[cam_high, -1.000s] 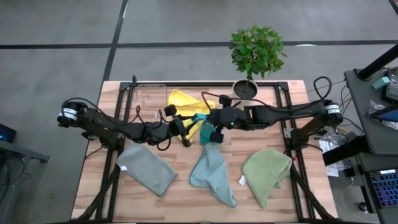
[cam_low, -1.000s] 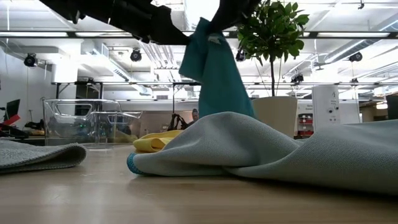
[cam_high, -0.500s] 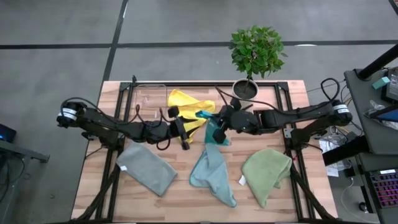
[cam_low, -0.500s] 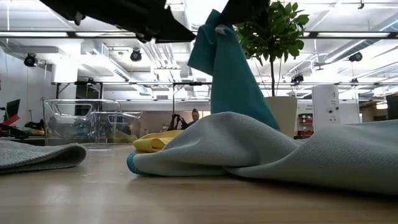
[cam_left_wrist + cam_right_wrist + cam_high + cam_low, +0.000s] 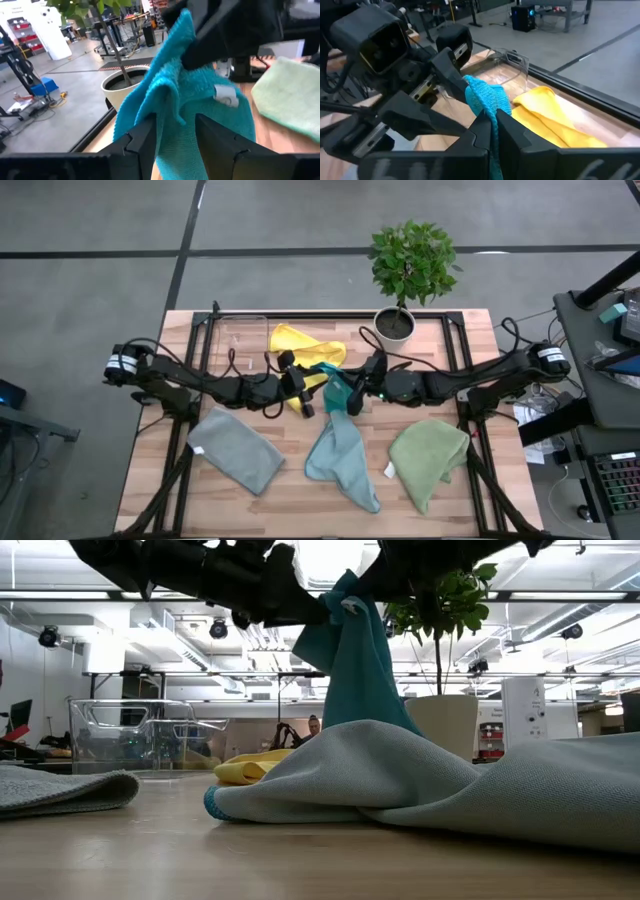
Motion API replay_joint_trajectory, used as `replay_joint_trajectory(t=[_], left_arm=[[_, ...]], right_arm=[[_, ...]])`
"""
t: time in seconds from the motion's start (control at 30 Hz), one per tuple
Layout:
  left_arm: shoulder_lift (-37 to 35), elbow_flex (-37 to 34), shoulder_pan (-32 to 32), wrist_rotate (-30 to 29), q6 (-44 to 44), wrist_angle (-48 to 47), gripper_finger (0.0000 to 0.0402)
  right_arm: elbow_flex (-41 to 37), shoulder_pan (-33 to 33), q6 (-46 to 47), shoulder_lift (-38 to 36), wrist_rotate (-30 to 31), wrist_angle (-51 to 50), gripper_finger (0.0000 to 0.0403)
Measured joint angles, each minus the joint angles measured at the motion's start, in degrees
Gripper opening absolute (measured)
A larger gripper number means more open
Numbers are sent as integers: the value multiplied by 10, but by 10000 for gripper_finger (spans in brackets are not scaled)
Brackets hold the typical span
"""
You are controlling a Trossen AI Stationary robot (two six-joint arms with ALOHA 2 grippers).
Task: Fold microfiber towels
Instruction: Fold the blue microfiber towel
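Front row: grey towel (image 5: 235, 450), light blue towel (image 5: 342, 455) and olive green towel (image 5: 428, 457) lie on the table (image 5: 150, 480)
Right gripper (image 5: 350, 392): fingers together, pinching the teal towel (image 5: 338, 394), which hangs above mid-table
Left gripper (image 5: 307, 387): fingers apart around the teal towel's edge; not clamped
Back: yellow towel (image 5: 302, 346) lies beside the clear bin (image 5: 240, 340); potted plant (image 5: 408, 265) behind

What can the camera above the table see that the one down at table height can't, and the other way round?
Only the high view shows the olive green towel, the whole table and both arms stretched toward the middle. Only the low view shows the ceiling lights and room behind, with the light blue towel looming close. Both share the teal towel hanging from the right end effector, the yellow towel, the plant and the clear bin.
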Motion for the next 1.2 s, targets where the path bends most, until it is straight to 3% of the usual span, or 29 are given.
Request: replay_joint_trajectory(t=[0.1,0.27,0.47,0.57,0.7,0.83,1.2], left_arm=[[0,0,7,17,-1,3,121],[2,2,27,109,-22,12,121],[50,1,35,116,-61,74,114],[80,3,34,141,-60,121,85],[91,4,34,142,-61,144,16],[86,-2,31,142,-61,142,3],[76,-3,17,182,-66,132,0]], right_arm=[[-11,0,3,0,-1,22,9],[-15,0,0,0,-1,28,9],[-15,0,-4,0,-5,28,9],[-15,0,-5,0,-6,28,9],[-15,0,-7,0,-10,24,9],[-15,0,-13,0,-23,24,10],[-15,1,-37,0,-52,23,82]])
